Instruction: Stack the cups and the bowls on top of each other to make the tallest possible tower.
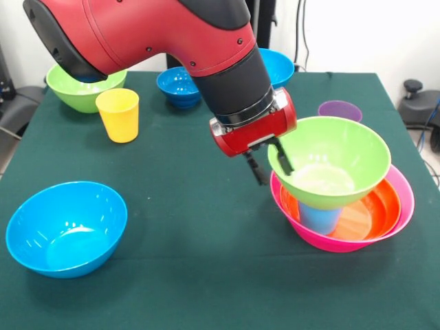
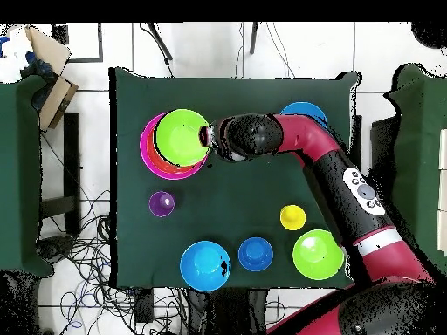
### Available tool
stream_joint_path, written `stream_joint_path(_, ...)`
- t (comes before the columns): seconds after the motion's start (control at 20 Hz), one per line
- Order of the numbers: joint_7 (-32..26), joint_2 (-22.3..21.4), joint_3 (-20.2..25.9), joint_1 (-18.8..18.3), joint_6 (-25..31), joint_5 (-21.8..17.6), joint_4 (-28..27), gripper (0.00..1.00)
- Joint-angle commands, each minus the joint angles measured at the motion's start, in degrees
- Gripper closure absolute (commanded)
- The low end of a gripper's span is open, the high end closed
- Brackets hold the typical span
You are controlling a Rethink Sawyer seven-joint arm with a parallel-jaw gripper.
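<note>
Pinching the near-left rim of the lime green bowl (image 1: 330, 161), claw (image 1: 271, 163) clamped on it, perched on a light blue cup (image 1: 320, 218) inside the orange and pink bowls (image 1: 402, 206) (right side of surface). Light, stiff, slippery plastic; rim best gripped.

Tower (image 1: 342, 206): pink bowl (image 1: 405, 199) at worktop's right edge, holding orange bowl (image 1: 377, 206), light blue cup (image 1: 320, 218), lime green bowl (image 1: 330, 161) on top, tilted. Tool (image 1: 270, 166): one finger inside that bowl's rim, one outside. Bright blue bowl (image 1: 67, 228): near-left corner. Yellow cup (image 1: 118, 115), second lime green bowl (image 1: 84, 89): far-left. Purple cup (image 1: 339, 110): behind tower.
</note>
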Motion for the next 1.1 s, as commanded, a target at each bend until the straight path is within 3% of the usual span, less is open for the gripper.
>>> stream_joint_path(0.05, -15.79, -0.8, -1.37, 1.51, 7.75, -1.24, -0.45, 0.0)
stream_joint_path(0.6, -13.3, -3.06, -1.15, -0.43, 5.1, -1.47, 5.23, 0.0)
stream_joint_path(1.1, -13.27, -6.39, 0.48, -2.44, 7.05, 0.9, 8.93, 0.0)
